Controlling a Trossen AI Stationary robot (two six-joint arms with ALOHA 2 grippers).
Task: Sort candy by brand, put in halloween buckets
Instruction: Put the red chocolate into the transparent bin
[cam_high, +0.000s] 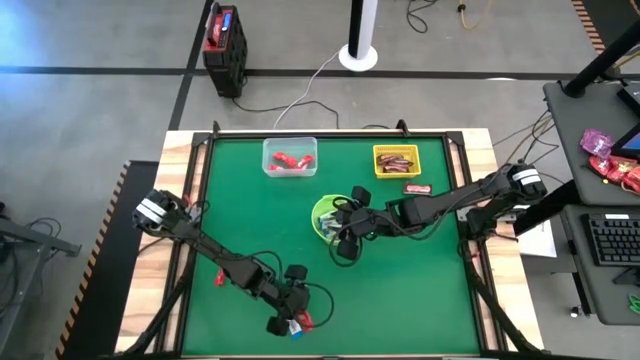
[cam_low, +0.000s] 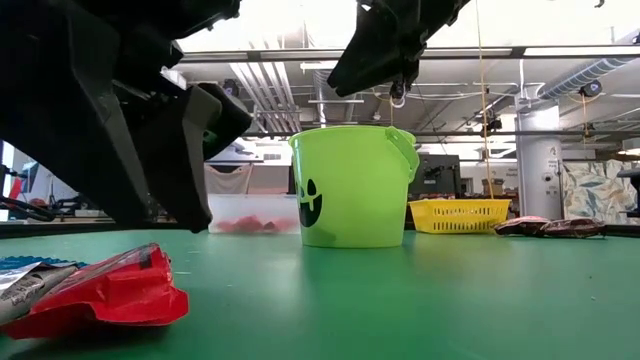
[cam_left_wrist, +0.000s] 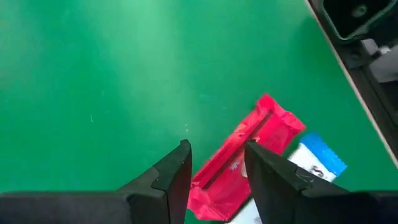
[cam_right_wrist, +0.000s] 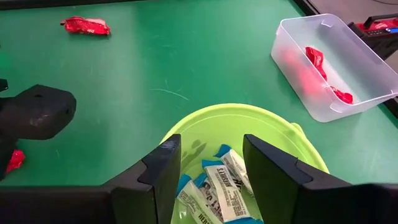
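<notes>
Two open jaws, left gripper over red candy, right gripper above green bucket

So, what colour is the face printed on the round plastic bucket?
Black, on the lime-green round bucket; the low view shows it best.

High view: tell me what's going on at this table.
Two arms are sorting candy. The right gripper hangs open over the lime-green bucket, which holds blue-and-white bars. The left gripper, open, is over a red bar near the front edge. Red candy lies in the clear box, brown in the yellow basket.
</notes>
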